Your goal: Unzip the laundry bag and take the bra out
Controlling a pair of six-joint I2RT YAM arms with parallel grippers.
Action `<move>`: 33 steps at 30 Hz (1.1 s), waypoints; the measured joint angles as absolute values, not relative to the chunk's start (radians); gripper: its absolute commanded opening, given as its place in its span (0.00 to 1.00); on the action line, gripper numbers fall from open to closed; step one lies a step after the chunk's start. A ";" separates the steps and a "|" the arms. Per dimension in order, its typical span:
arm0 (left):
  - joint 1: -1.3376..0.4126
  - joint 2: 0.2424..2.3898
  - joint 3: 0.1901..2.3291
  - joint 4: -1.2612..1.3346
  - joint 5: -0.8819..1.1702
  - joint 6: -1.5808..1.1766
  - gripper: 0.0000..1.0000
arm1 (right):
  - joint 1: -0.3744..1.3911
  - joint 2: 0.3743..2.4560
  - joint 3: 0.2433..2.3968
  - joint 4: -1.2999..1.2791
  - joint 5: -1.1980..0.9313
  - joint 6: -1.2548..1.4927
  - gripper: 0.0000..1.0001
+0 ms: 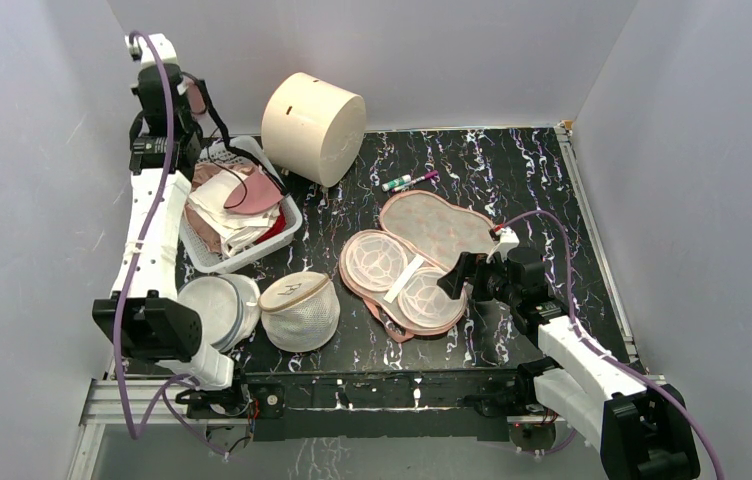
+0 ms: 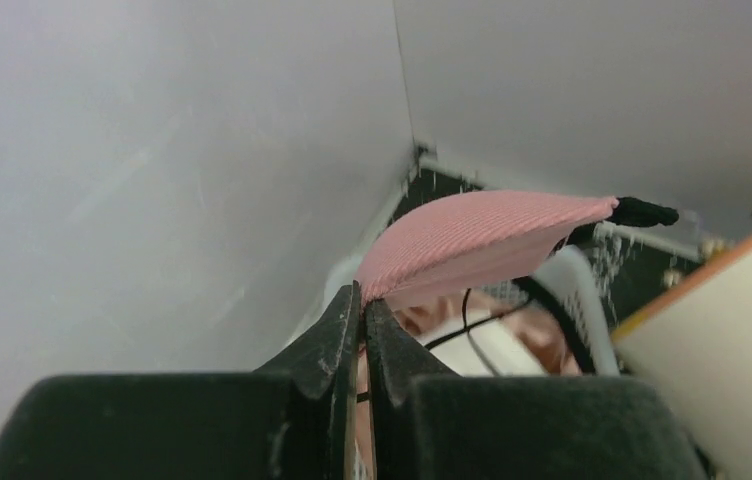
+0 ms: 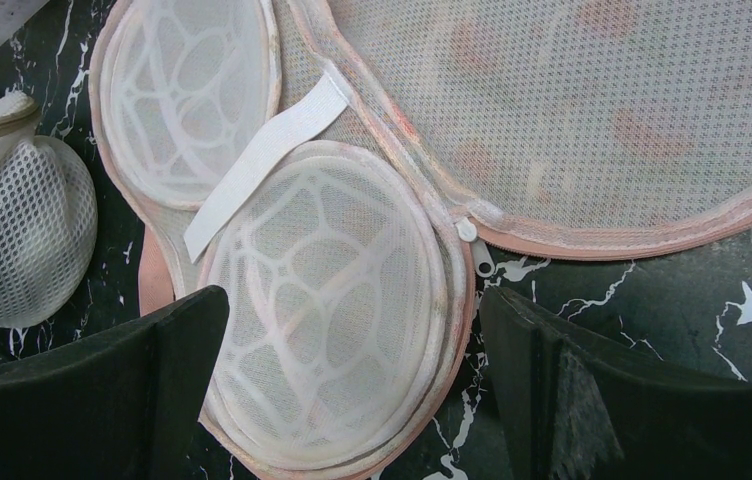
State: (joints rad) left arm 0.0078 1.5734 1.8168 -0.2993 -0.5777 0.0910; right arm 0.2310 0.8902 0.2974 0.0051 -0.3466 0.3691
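**Step in hand, as judged:** setting down the removed bra.

**Bra** [image 2: 482, 235]: out of the laundry bag and hanging at the far-left corner of the table, above the white basket [image 1: 287, 228]. One black strap trails down toward the basket.

**Left gripper** [image 2: 362, 297]: fingers pressed together on the edge of a pink cup.

**Left arm:** stretched long along the left edge, wrist raised near the wall corner.

**Laundry bag** [image 1: 440, 225]: unzipped and spread flat right of the table's middle. Both white mesh cup forms are exposed, with nothing pink inside.

**Right gripper** [image 3: 352, 300]: fingers wide apart, holding nothing, hovering low over the bag's near cup form.

**Right arm:** reaches in from the near-right corner.

**Recommendation:** the basket looks the likely drop point. Lower the bra over it before letting go, so the strap does not snag the rim, and hold the right arm clear of the bag.
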 measured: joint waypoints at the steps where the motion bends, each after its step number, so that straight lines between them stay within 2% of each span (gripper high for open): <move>1: 0.012 1.554 1.771 -0.324 -0.566 0.062 0.00 | 0.231 0.891 0.297 0.006 -0.347 0.369 0.98; 7: 0.072 1.454 1.555 -0.418 -0.443 -0.105 0.00 | 0.231 0.902 0.297 0.013 -0.347 0.369 0.98; 15: 0.169 1.459 1.415 -0.444 -0.161 -0.295 0.00 | 0.231 0.902 0.297 0.013 -0.347 0.369 0.98; 21: 0.214 1.513 1.351 -0.431 -0.062 -0.394 0.00 | 0.231 0.902 0.297 0.013 -0.352 0.369 0.98; 24: 0.220 1.523 1.285 -0.412 -0.049 -0.419 0.10 | 0.231 0.902 0.297 0.013 -0.355 0.369 0.98; 30: 0.220 1.558 1.258 -0.427 -0.074 -0.435 0.50 | 0.231 0.902 0.297 0.014 -0.360 0.370 0.98; 33: 0.220 1.552 1.256 -0.419 -0.088 -0.435 0.62 | 0.231 0.902 0.297 0.015 -0.363 0.369 0.98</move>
